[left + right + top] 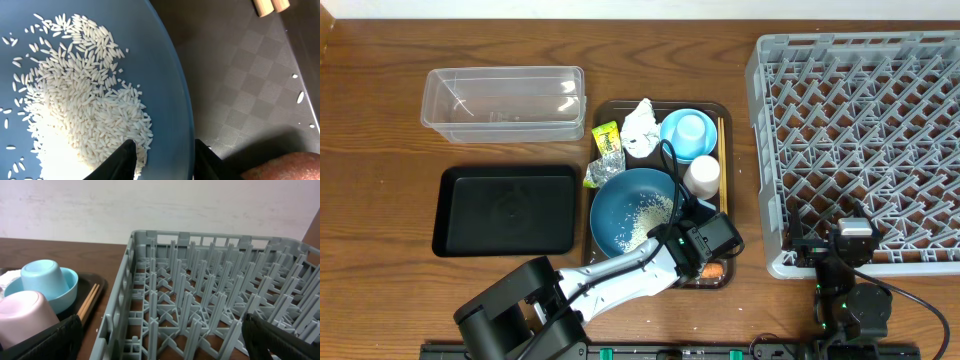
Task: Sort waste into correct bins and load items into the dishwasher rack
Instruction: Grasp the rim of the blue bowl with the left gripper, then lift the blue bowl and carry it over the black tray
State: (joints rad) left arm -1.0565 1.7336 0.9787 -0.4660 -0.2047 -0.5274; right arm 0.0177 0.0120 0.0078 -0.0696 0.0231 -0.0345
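Left wrist view: jaws of the left gripper (165, 155) straddle the rim of the dark blue plate (150, 30), one over the rice (85, 100), one outside, a gap showing, so not clamped. Nothing is sorted: clear tub (503, 100), black tray (440, 210) and dishwasher rack (756, 150) are empty; napkin (640, 128), wrappers (607, 150), bowl (672, 148), cup (702, 175) and chopsticks (721, 150) sit on the serving tray (240, 75). The left arm (620, 270) stretches rightward, wrist down; the right gripper (160, 345) hangs wide open by the rack.
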